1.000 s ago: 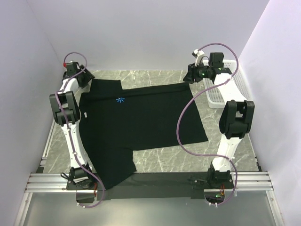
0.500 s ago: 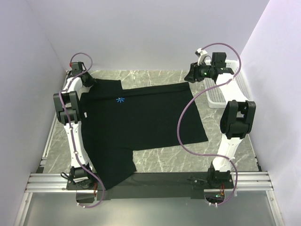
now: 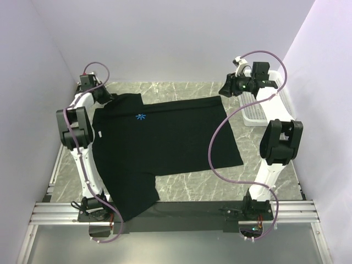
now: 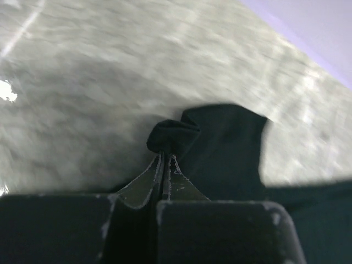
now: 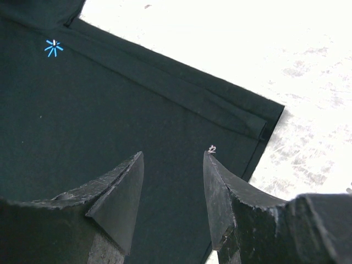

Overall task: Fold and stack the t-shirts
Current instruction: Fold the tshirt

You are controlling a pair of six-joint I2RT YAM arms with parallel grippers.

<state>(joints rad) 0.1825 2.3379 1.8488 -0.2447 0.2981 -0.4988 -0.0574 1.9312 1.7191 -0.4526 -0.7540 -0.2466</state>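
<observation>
Overhead, I saw the black t-shirt (image 3: 170, 137) spread across the table's (image 3: 220, 187) middle. My left wrist view showed the left gripper (image 4: 165, 158) pinched tight on a bunched nub of its cloth near the far-left corner. The right gripper (image 5: 173, 157) hung parted and empty over the shirt's far-right hem.

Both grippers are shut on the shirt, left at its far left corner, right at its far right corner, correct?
Only the left gripper is shut on the shirt. The right wrist view shows the right gripper open near the far right corner, gripping nothing.
</observation>
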